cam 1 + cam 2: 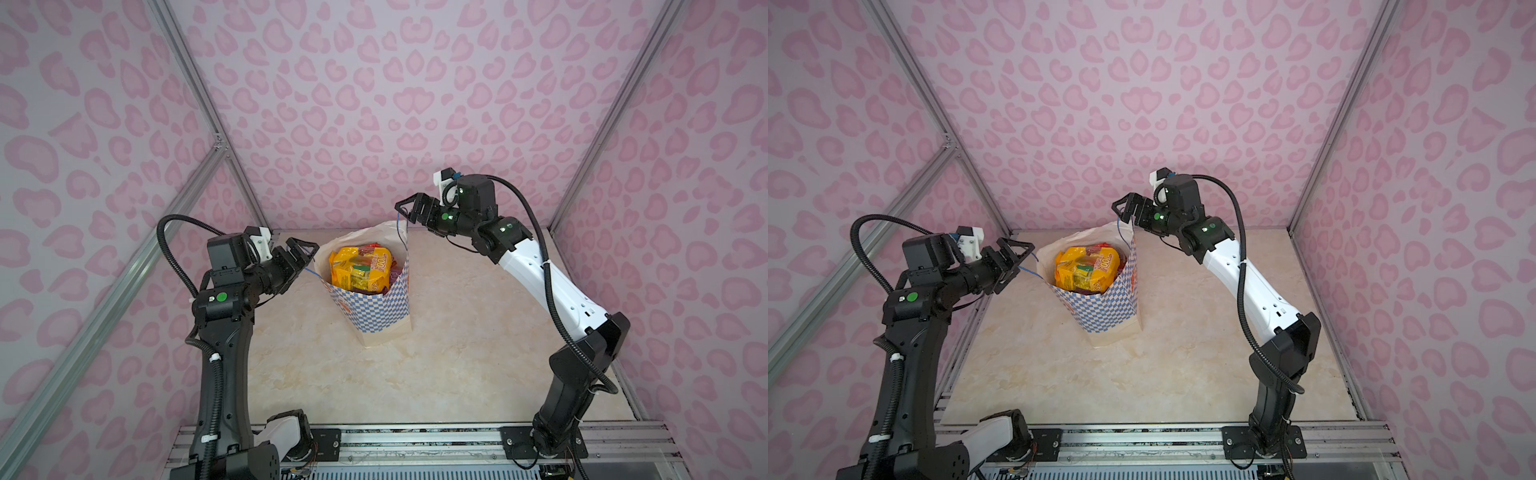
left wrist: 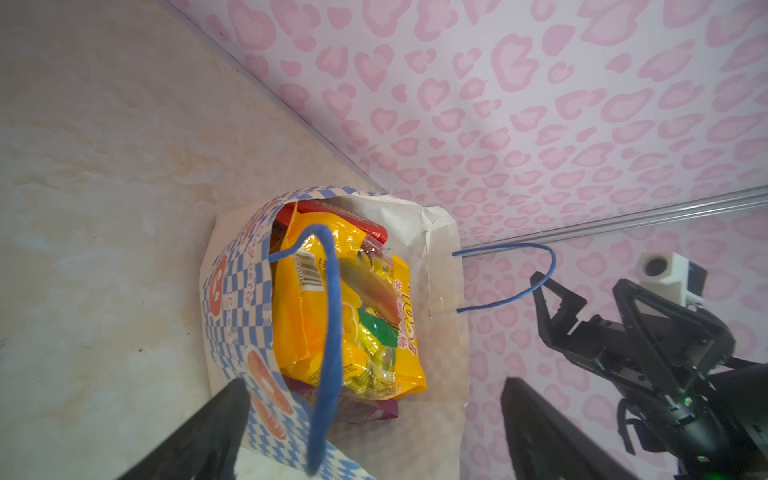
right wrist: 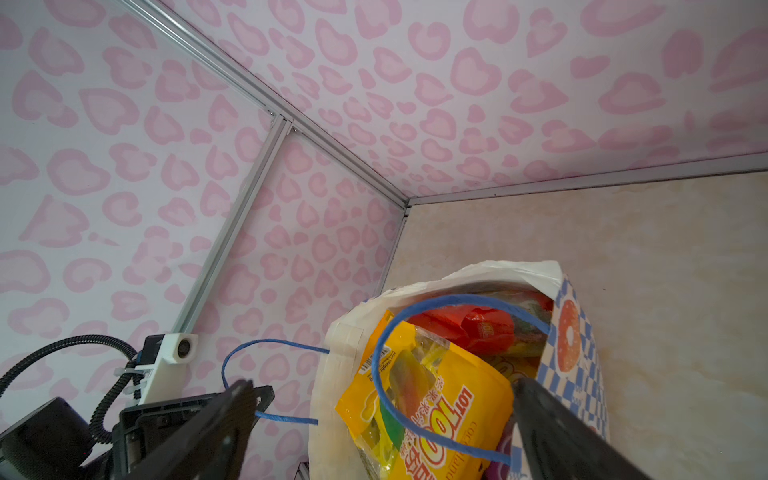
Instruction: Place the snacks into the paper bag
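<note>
Big orange numbers "100" shine on the crinkly yellow plastic snack packet [image 1: 357, 270], next to small signs we cannot read and a striped barcode. It lies on top inside the cream paper bag [image 1: 374, 307] with blue-and-white checks and an orange donut print [image 3: 568, 336]. A shiny red packet [image 3: 469, 328] and a purple packet [image 2: 374, 411] peek out under it. The bag stands upright between our left gripper [image 1: 305, 253] and our right gripper [image 1: 409, 208], a little below both.

The worktop [image 1: 457, 353] is smooth and cream, like marble. Pink walls with heart-shaped spots [image 1: 374, 104] and silver metal bars [image 1: 195, 87] close it in.

Both grippers are spread wide and squeeze nothing. One thin blue cord handle [image 2: 334, 316] runs between the left gripper's fingers, and the other cord handle [image 3: 374, 365] runs between the right gripper's fingers.
</note>
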`<move>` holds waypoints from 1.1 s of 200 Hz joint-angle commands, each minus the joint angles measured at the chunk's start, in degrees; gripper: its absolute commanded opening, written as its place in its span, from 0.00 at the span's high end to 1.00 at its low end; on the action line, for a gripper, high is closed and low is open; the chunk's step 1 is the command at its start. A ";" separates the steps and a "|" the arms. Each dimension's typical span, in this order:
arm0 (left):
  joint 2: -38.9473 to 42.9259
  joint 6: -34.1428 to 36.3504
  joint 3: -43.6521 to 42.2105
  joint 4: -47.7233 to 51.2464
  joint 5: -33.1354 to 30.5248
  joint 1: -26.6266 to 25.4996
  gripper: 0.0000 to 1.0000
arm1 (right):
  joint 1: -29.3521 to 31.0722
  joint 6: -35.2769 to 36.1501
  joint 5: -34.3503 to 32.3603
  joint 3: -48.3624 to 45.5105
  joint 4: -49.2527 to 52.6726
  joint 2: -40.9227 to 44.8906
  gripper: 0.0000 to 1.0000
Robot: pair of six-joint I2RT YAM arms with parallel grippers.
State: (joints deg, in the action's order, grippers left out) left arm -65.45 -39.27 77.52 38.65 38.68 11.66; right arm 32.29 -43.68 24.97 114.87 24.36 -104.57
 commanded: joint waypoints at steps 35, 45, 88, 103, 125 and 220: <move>-2.20 -5.48 -0.08 -14.89 5.58 0.03 0.03 | 1.54 -0.35 2.80 6.38 -1.17 -5.66 0.01; -2.38 -6.71 -0.08 -17.33 6.01 0.03 0.03 | 1.65 -1.20 3.20 7.39 -0.92 -6.69 0.01; -3.44 -11.16 -2.11 -24.59 8.53 0.03 0.03 | 2.07 -4.79 2.56 7.08 -2.24 -8.25 0.01; -3.43 -12.03 -2.17 -25.99 8.91 0.03 0.03 | 2.32 -5.80 2.75 7.38 -2.93 -9.01 0.01; -3.54 -12.99 -2.43 -27.39 9.30 -0.06 0.03 | 2.85 -7.39 5.12 8.03 -6.53 -10.32 0.01; -6.29 -17.59 4.78 -33.89 12.93 -4.81 0.03 | 2.84 -8.00 12.26 13.60 -12.62 -8.71 0.01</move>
State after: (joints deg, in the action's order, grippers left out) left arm -71.07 -55.88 78.91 12.43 49.74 8.12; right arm 35.59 -53.36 34.70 127.20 16.60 -115.02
